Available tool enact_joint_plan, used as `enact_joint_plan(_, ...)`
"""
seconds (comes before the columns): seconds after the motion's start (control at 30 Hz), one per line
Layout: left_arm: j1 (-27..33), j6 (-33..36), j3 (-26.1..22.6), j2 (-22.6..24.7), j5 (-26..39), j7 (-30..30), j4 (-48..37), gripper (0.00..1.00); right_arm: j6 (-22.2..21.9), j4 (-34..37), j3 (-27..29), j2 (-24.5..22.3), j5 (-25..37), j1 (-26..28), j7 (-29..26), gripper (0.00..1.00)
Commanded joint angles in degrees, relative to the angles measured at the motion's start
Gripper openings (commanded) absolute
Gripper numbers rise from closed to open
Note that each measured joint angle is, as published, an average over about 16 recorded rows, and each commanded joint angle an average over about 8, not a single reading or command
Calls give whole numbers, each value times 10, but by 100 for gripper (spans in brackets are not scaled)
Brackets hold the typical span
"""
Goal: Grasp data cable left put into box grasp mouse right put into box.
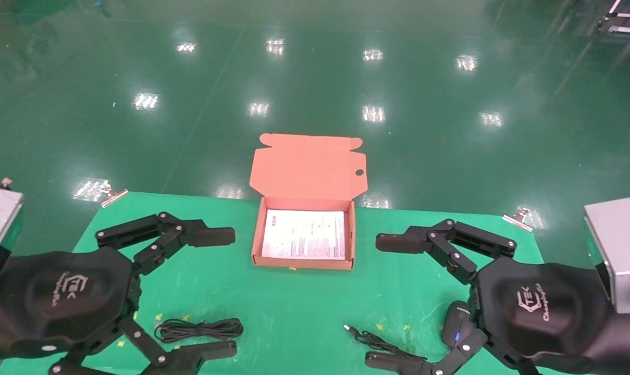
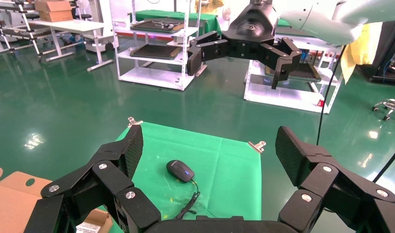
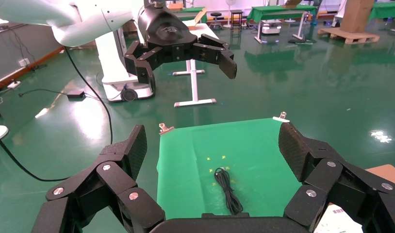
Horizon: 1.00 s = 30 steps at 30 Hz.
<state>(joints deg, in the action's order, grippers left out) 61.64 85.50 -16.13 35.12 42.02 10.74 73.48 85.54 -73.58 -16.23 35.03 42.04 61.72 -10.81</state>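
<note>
Left gripper is hovering wide open above the data cable lying on the green mat; descending centred over the bundle's middle is advisable. Right gripper, equally wide, is hanging high up on the mouse's side; the box is waiting open.

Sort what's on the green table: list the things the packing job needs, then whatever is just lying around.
Needed for the job:
data cable
mouse
box
left gripper, open
right gripper, open

Just there:
green cloth
metal clips holding the cloth
</note>
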Motion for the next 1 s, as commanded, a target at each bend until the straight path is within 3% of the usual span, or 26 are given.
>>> enact_joint_plan(0.03,-1,2,1,-1,-2,0,1,100,0,0,0,0,0,0,0,100)
enact_joint_plan(0.47,18,9,-15,1,32,3,9,100,2,-5,-6,-7,20,7,0,100)
enact_joint_plan(0.73,68,15,-64,10,130,31,21,100,34,-34,-75,-11,159,96,-23,100)
enact_joint_plan(1.0,136,28,-124,39,248,61,18,100,52,-39,-232,24,319,237,-31,100)
